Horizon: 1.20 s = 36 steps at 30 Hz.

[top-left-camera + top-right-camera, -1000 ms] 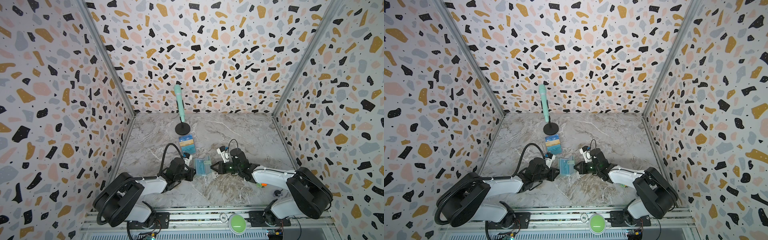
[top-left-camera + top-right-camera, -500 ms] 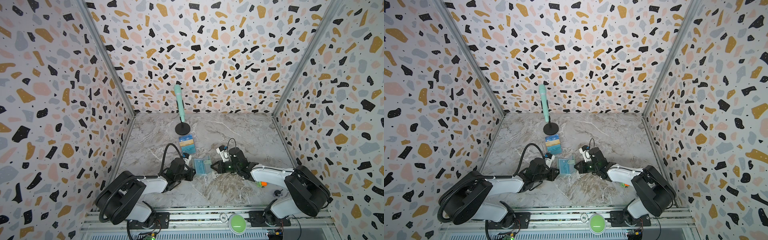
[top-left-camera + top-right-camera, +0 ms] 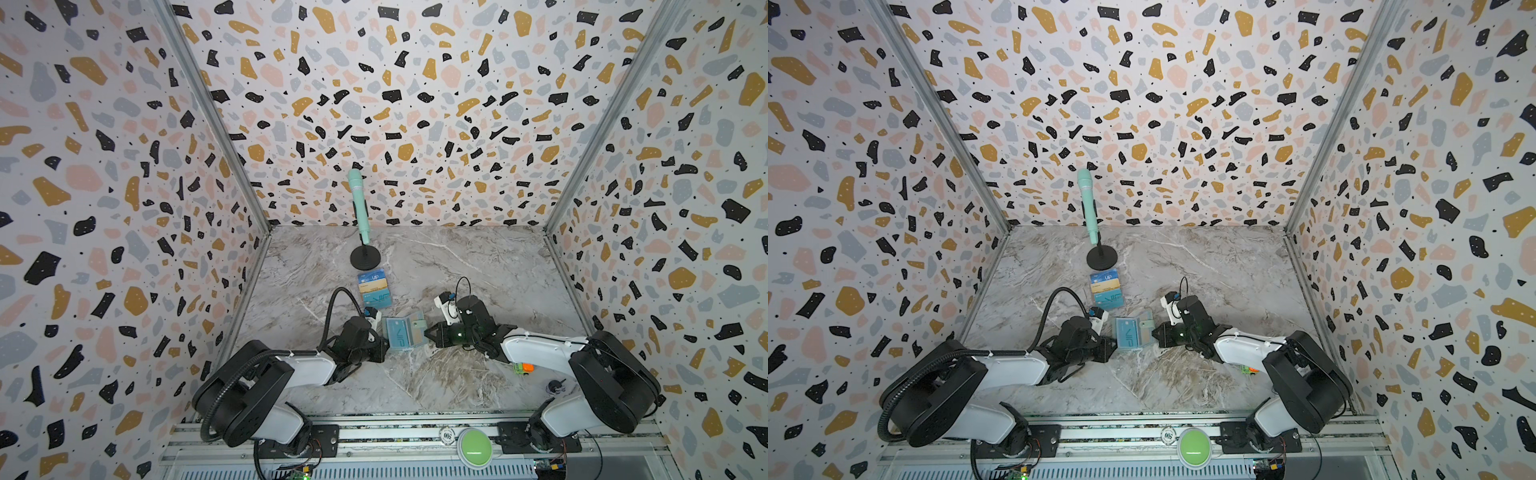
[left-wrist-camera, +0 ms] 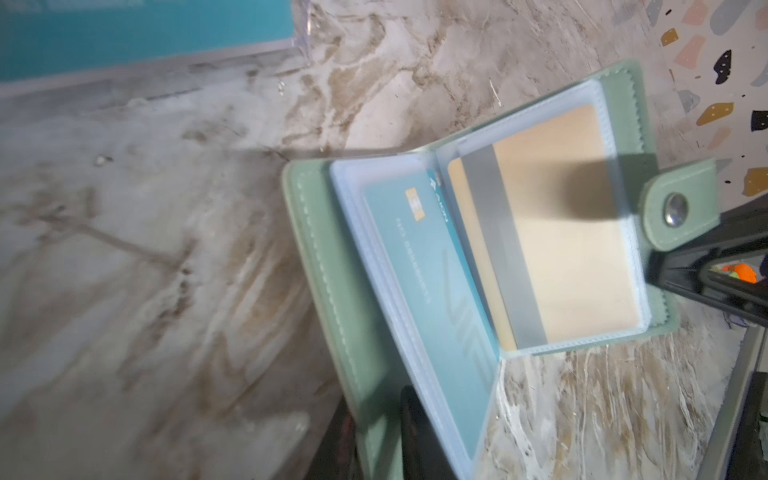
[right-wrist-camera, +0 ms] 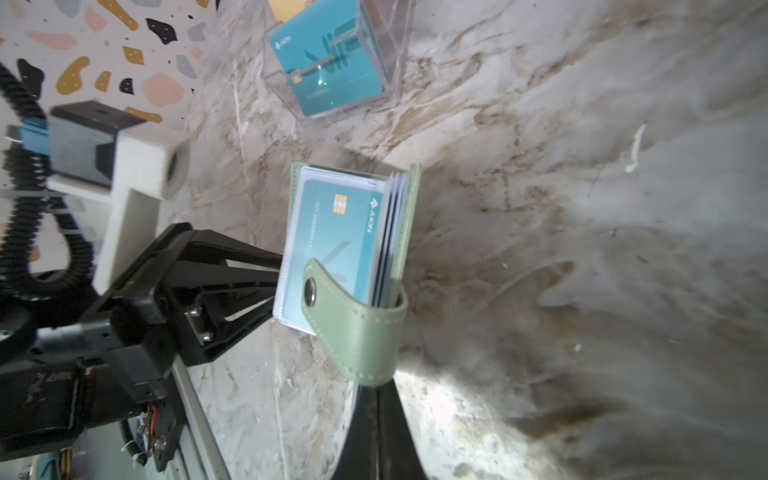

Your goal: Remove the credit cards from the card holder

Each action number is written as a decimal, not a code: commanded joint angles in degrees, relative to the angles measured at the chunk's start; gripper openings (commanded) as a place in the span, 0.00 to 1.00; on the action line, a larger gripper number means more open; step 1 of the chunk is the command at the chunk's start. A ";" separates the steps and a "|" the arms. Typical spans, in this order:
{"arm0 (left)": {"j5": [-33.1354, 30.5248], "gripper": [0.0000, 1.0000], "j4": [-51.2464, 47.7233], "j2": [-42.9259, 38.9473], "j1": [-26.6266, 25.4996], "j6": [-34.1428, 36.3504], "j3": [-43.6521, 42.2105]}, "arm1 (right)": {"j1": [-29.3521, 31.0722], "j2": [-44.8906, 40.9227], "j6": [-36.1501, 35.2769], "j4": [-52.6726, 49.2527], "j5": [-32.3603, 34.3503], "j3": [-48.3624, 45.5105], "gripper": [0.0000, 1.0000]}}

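Card holder (image 5: 332,241), tab end in R fingers (image 5: 376,424), L fingers (image 5: 232,251) opposite.

Both top views high at the front, angled down over the whole counter (image 3: 457,266), almost identical coverage, wrist views close and low, facing each other across the card holder (image 4: 328,291).

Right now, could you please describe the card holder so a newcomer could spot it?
On the marble tabletop, look between the left gripper and right gripper. The card holder is the open mint-green booklet with a snap tab, unlike the clear stand behind it.
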 commanded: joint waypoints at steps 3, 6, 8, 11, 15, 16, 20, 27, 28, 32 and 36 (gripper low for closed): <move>-4.11 0.25 -3.66 -3.20 -0.20 0.95 -0.11 | 0.13 -2.22 -3.30 -6.17 6.82 2.12 0.12; -5.30 0.30 -5.50 -5.21 -0.20 1.37 0.01 | 0.19 -2.60 -3.72 -7.63 8.23 2.21 0.15; -6.45 0.32 -7.29 -6.33 -0.20 1.81 0.42 | 0.18 -2.99 -3.82 -8.28 9.24 2.21 0.16; -7.55 0.32 -8.62 -8.00 -0.20 2.11 0.54 | 0.20 -3.52 -4.08 -9.77 11.00 2.55 0.19; -7.26 0.31 -8.82 -9.66 -0.20 2.51 1.05 | 0.29 -4.53 -5.41 -10.03 11.06 2.80 0.23; -7.04 0.30 -8.76 -9.92 -0.20 2.68 1.17 | 0.30 -4.83 -5.81 -9.52 10.21 2.83 0.25; -4.98 0.28 -7.98 -10.95 -0.20 4.13 2.15 | 0.65 -4.51 -7.42 -6.35 3.33 3.41 0.44; -0.80 0.23 -5.42 -9.72 -0.20 5.68 3.93 | 3.61 0.53 -5.87 -3.28 2.15 7.12 0.48; -0.74 0.23 -5.17 -9.39 -0.20 5.76 4.04 | 3.87 1.27 -5.70 -3.08 2.24 7.52 0.48; -1.31 0.20 -3.92 -7.98 -0.20 5.80 4.13 | 4.34 3.98 -4.91 -1.95 2.81 8.68 0.50; -2.22 0.17 -3.52 -5.07 -0.20 5.06 4.73 | 4.97 6.03 -5.26 -3.12 4.40 10.31 0.52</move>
